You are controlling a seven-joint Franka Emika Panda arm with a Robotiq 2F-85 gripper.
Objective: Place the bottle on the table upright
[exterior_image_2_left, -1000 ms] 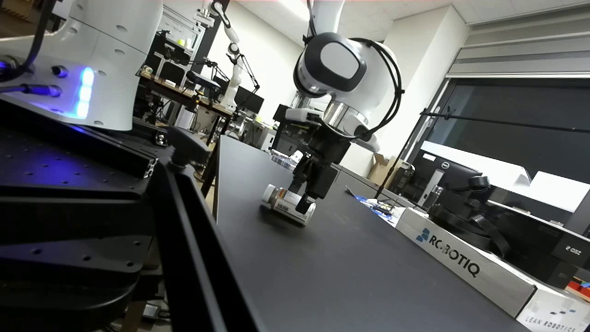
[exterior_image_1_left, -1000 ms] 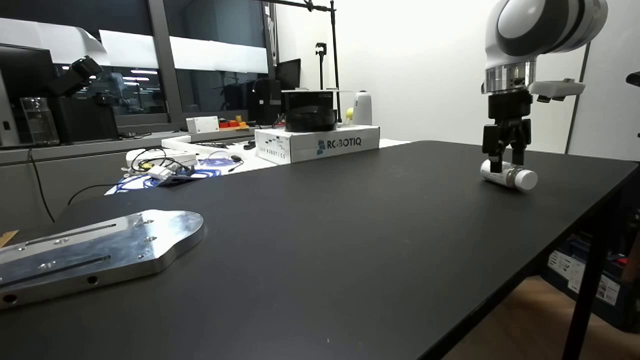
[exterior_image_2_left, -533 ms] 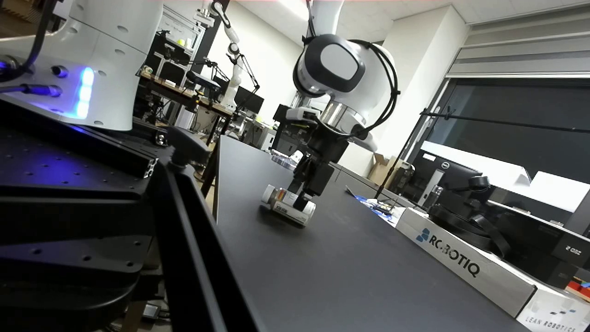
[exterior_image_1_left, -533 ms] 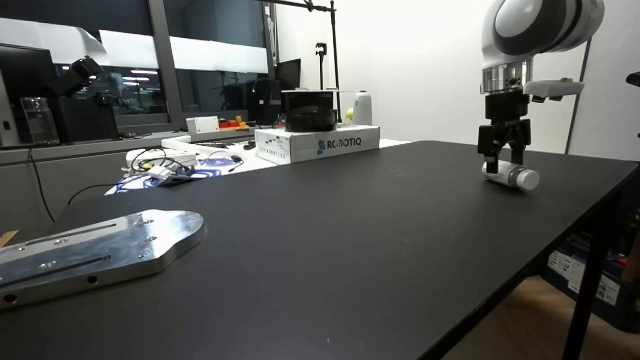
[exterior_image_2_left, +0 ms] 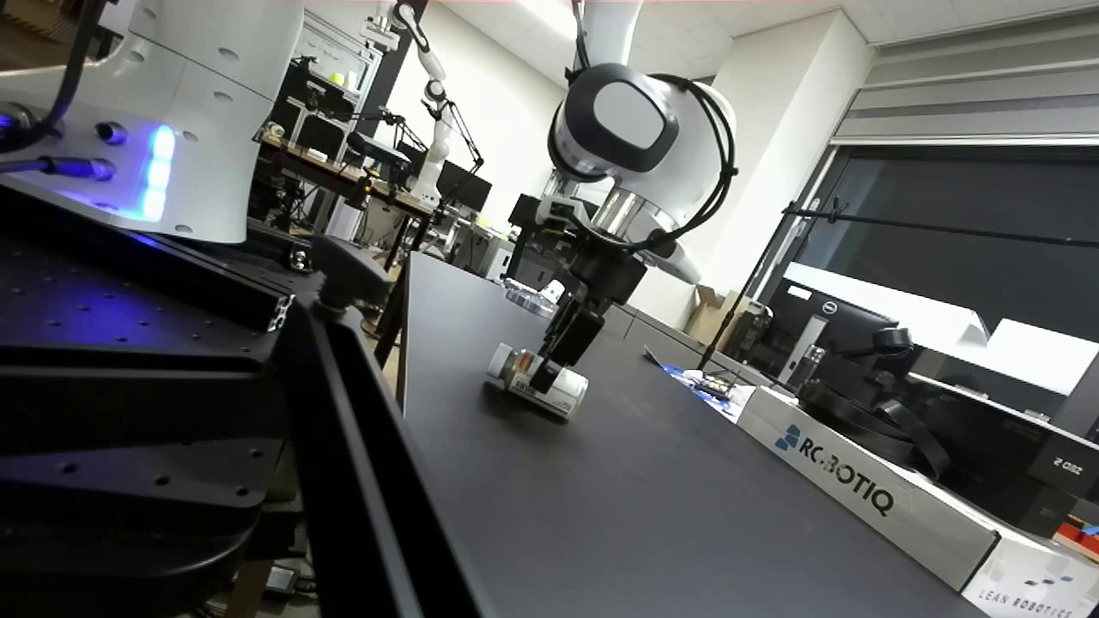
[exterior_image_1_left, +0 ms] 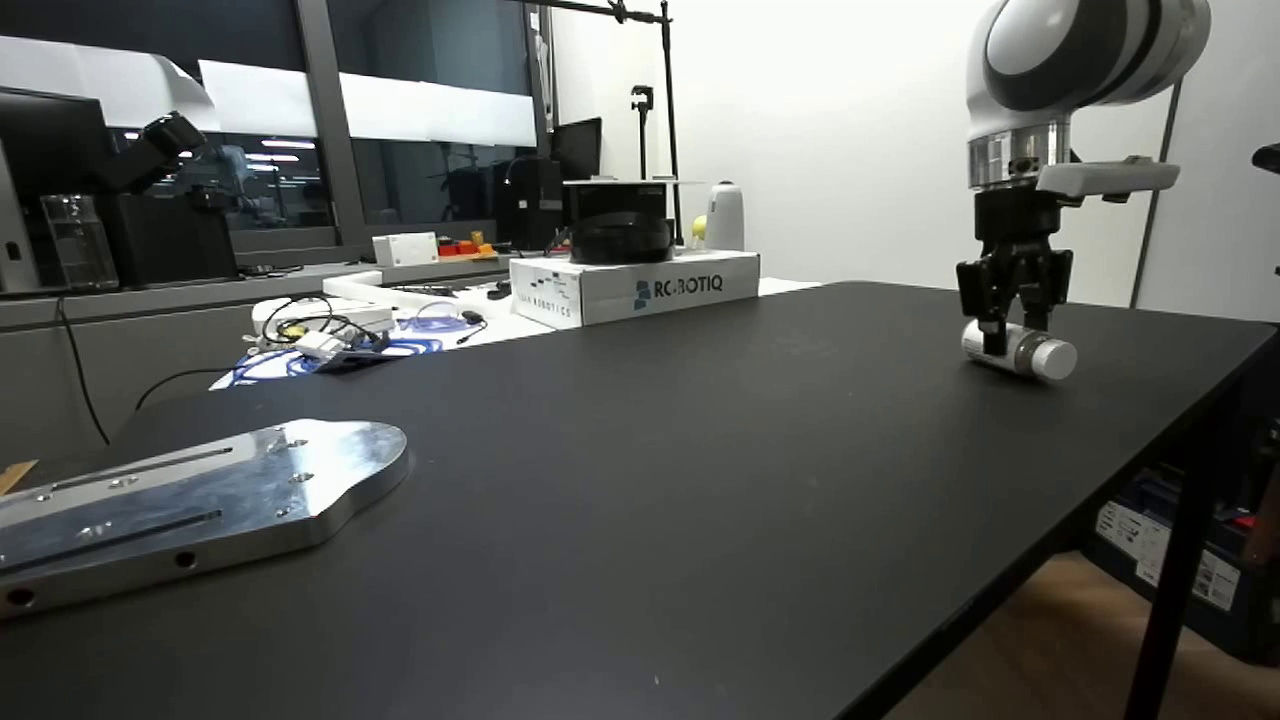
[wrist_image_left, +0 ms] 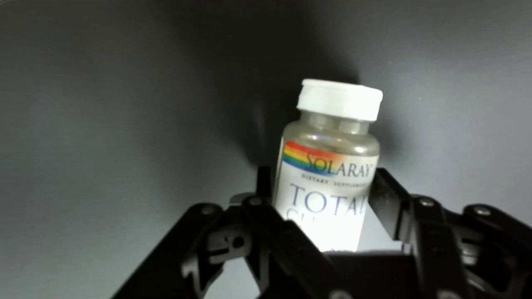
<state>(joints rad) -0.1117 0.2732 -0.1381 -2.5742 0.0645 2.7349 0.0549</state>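
Note:
A white-capped bottle (exterior_image_1_left: 1022, 352) with a white label and a rainbow stripe lies on its side on the black table (exterior_image_1_left: 640, 500). My gripper (exterior_image_1_left: 1014, 336) points down over it in both exterior views, one finger on each side of the body. In the wrist view the bottle (wrist_image_left: 328, 182) sits between the pads, cap away from the palm, and the right finger (wrist_image_left: 386, 199) presses its side. The left fingertip (wrist_image_left: 263, 180) lies close along the opposite side, partly in shadow. The bottle's base end is hidden behind the gripper there.
A shiny metal plate (exterior_image_1_left: 250, 480) rests at the table's near left in an exterior view. A long white box (exterior_image_1_left: 660, 285) and tangled cables (exterior_image_1_left: 335, 345) lie past the far edge. The robot's base (exterior_image_2_left: 197, 129) stands beside the table.
The jaws have come together from wide apart onto the bottle's sides. The fingers have shifted slightly toward the cap end. The bottle has barely moved and still lies flat.

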